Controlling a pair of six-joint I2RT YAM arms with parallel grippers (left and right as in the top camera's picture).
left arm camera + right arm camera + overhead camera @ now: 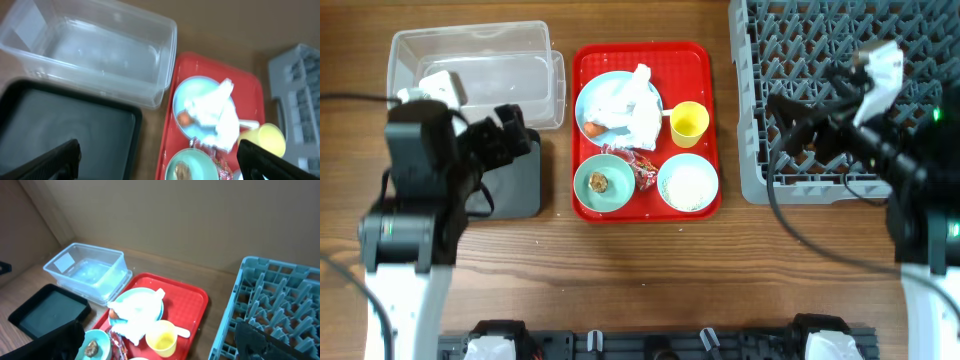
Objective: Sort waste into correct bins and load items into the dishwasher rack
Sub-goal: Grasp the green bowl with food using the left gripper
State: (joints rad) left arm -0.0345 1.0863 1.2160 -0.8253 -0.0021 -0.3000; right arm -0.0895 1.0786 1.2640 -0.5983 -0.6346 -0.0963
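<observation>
On the flat red tray, a pale blue plate (605, 92) holds crumpled white napkins (636, 104) and an orange carrot piece (593, 128). A yellow cup (688, 123) stands to its right, with a white spoon (182, 331) beside it. A mint-green bowl (603, 183) holds a brown lump (599, 182). A red wrapper (642, 166) lies between it and a pale blue bowl of rice (688, 184). My left gripper (512, 135) (157, 159) is open and empty over the black tray (520, 185). My right gripper (788, 120) (161, 339) is open and empty over the grey rack (840, 60).
The clear tub (475, 62) stands at the back left, just behind the black tray. The red tray (705, 70) sits between the bins and the rack. Bare wooden table lies in front of them.
</observation>
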